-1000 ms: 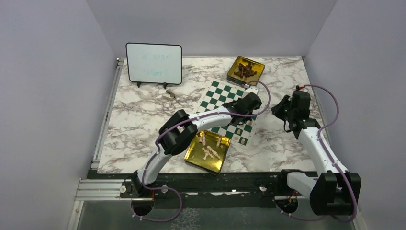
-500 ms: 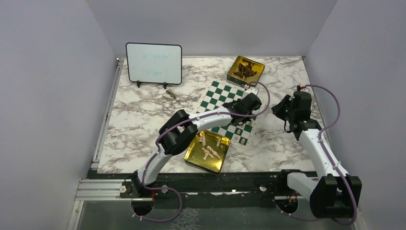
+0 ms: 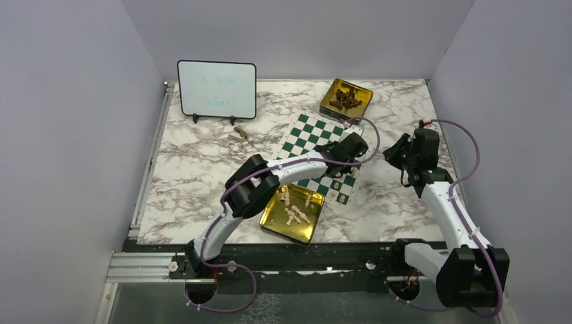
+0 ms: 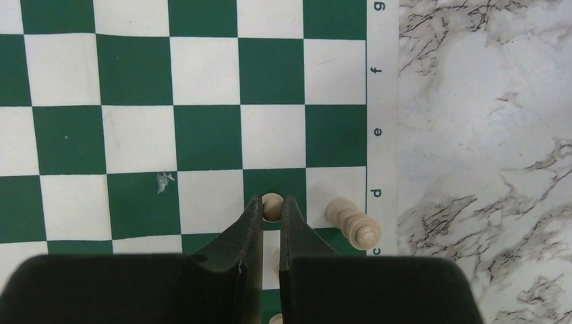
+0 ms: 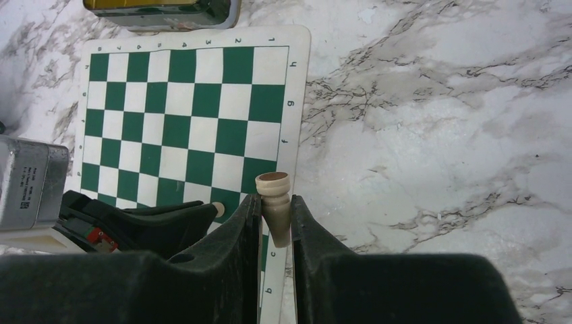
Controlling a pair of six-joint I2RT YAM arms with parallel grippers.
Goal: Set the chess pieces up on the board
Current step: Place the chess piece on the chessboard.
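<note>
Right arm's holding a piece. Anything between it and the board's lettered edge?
Yes: the left gripper sits low over the board's lettered edge near d, shut on a pawn, with a second piece beside it. Squares farther along, ahead of the right gripper and the held piece, look open.

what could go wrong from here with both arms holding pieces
The left gripper pinches a small piece right beside a neighbouring piece; opening or retreating might knock it. The right gripper holds a taller piece by the narrow end, so it may pivot. Only the left gripper is at the board.
</note>
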